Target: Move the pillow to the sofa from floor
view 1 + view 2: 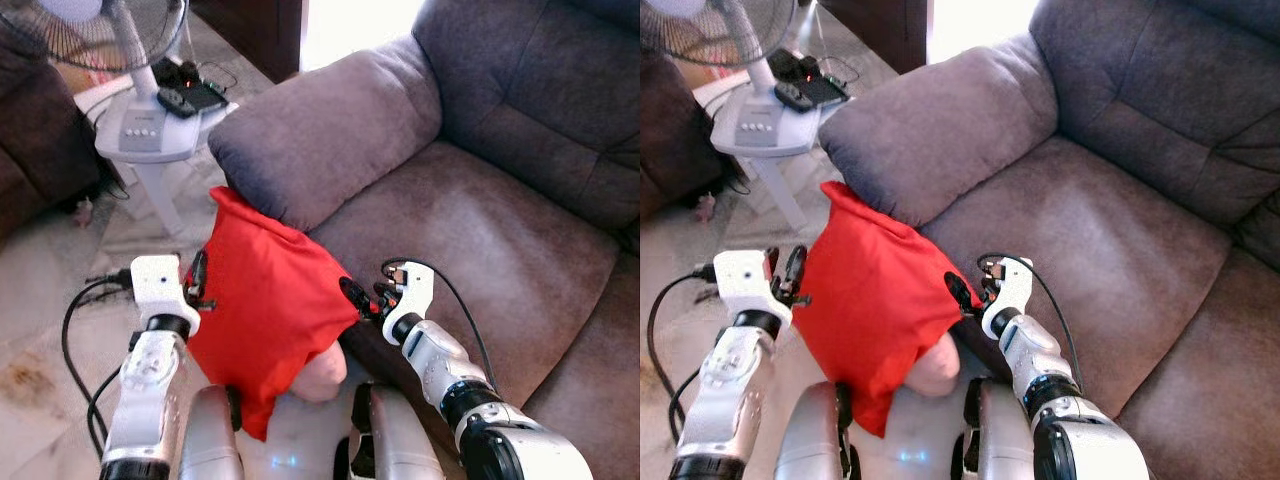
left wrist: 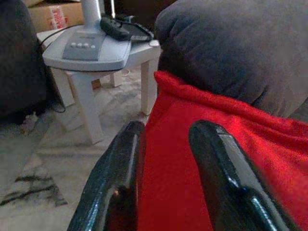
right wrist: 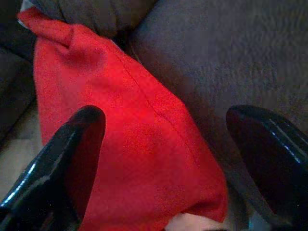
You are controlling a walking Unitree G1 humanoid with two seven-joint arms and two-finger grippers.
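Pale marbled floor (image 1: 40,330) runs along the robot's left, and a wide grey-brown sofa (image 1: 480,230) takes up everything to the right, its padded armrest (image 1: 320,140) jutting forward. A red pillow (image 1: 265,310) is held up off the floor between the two arms, its top corner tucked against the underside of the armrest and its lower end hanging in front of the robot's body (a pale rounded patch shows beneath it). Beyond stands a white stool (image 1: 150,150) bearing a fan's base (image 1: 150,125). The left gripper (image 1: 197,283) presses against the pillow's left edge, fingers parted with red cloth between them. The right gripper (image 1: 362,297) meets the pillow's right side, its fingers (image 3: 72,144) spread wide.
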